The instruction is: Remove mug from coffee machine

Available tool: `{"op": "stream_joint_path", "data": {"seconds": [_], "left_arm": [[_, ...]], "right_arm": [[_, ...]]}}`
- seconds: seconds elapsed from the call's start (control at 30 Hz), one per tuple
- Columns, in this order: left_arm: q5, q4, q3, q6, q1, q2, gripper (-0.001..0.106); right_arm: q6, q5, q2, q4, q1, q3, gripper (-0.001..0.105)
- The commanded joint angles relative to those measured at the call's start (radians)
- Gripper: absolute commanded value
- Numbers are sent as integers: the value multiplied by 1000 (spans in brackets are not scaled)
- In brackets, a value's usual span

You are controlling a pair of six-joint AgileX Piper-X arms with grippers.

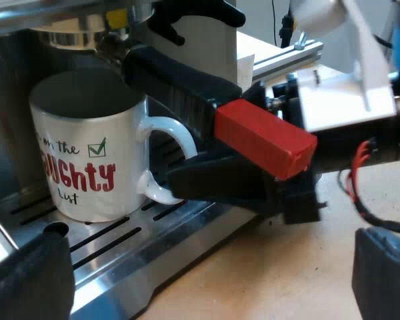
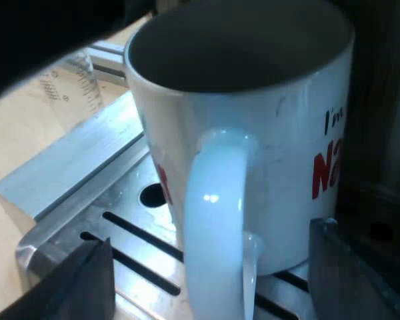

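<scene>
White mug stands on the espresso machine's drip tray, beneath the red-ended holder handle. The right pincer, released, straddles the mug's handle; it should clench squarely, lift slightly, then draw outward. The left pincer hangs released nearby

The metal holder sits right over the mug, and its dark handle with the red end sticks out just above the mug's loop, so there is little room to go up. The right gripper fills the low gap under that handle, its fingers spread on both sides of the loop without touching it. There is free room over the table past the drip tray, and a measuring glass stands near the tray's side.
</scene>
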Motion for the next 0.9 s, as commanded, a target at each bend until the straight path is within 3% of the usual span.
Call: {"op": "stream_joint_path", "data": {"seconds": [0.03,0.57,0.73,0.77,0.87,0.9], "left_arm": [[9,-19,-2,5,-3,-3,86],[9,-19,-2,5,-3,-3,86],[26,-19,-2,5,-3,-3,86],[28,-19,-2,5,-3,-3,86],[31,-19,-2,5,-3,-3,86],[32,-19,-2,5,-3,-3,86]], "right_arm": [[-10,-4,8,-12,2,-24,63],[-10,92,69,-13,2,-83,63],[-10,92,69,-13,2,-83,51],[-10,92,69,-13,2,-83,34],[-10,92,69,-13,2,-83,18],[-10,92,69,-13,3,-83,6]]}}
